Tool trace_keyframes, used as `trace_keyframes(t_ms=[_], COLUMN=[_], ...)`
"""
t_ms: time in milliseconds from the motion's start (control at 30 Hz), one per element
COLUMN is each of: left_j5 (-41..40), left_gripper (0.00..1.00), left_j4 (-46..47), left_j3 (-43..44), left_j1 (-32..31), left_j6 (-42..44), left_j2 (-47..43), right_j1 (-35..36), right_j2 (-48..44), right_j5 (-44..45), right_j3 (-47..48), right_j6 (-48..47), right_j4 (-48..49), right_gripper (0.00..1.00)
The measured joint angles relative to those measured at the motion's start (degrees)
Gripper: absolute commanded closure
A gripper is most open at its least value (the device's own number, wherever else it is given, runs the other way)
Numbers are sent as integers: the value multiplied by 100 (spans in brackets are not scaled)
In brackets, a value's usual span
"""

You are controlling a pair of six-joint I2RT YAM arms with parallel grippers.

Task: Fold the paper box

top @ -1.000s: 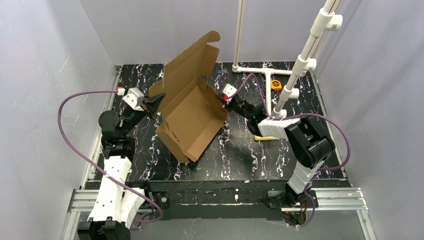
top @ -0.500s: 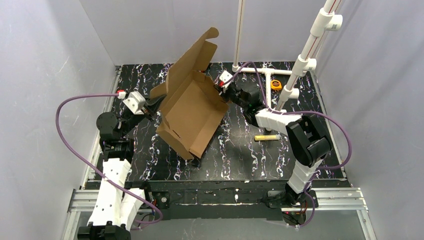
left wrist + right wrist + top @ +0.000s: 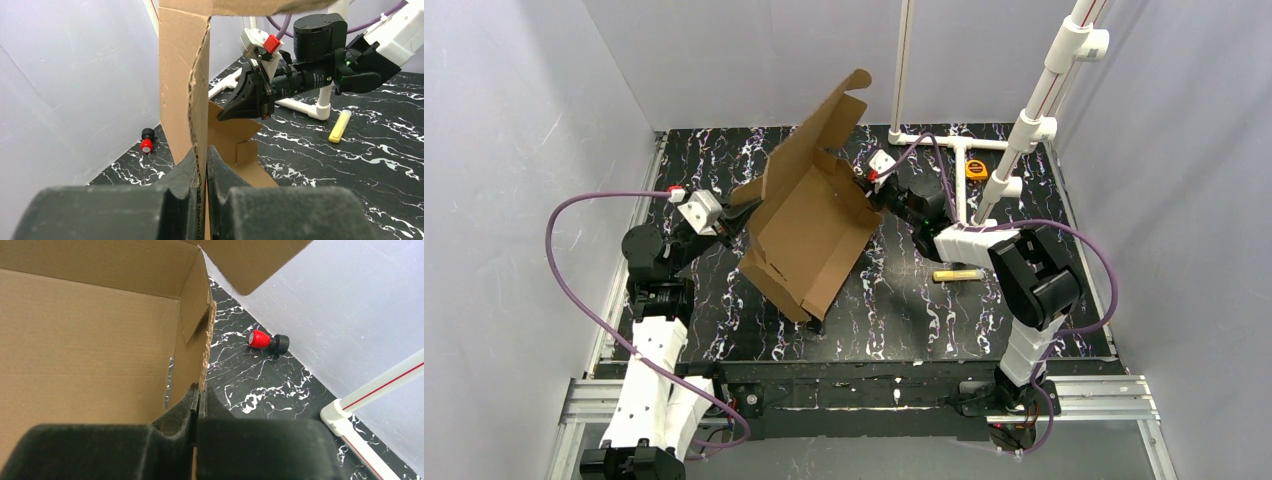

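We clamp the paper box [image 3: 809,235] walls with left hand [image 3: 200,155] and right hand [image 3: 198,397]. Sides stand; the lid is open.

Left gripper [image 3: 742,224] has crept in toward the right gripper [image 3: 865,187] and back toward its own base, pulling its side of the box [image 3: 814,230] along, so the box is squeezed narrower between the two. Right gripper pushed out away from its base, then came back a touch. The lid flap [image 3: 824,120] above them swung away, then tipped back toward the right gripper. Right forearm [image 3: 969,240] moved clear of the yellow stick [image 3: 957,274], which now shows whole beside it.
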Motion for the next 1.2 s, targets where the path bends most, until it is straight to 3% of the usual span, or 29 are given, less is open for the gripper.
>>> trace_keyframes(t_ms=[767,1200], left_j5=[367,612], left_gripper=[100,100], left_j4=[2,22], left_j3=[-284,269], left_j1=[-22,-33], left_j6=[0,-11], left_j2=[-68,557], right_j1=[-382,-398], right_j2=[13,42], right_j5=[-1049,-802], right_j3=[-505,-525], right_j6=[435,219], right_j4=[479,780], right_gripper=[99,99])
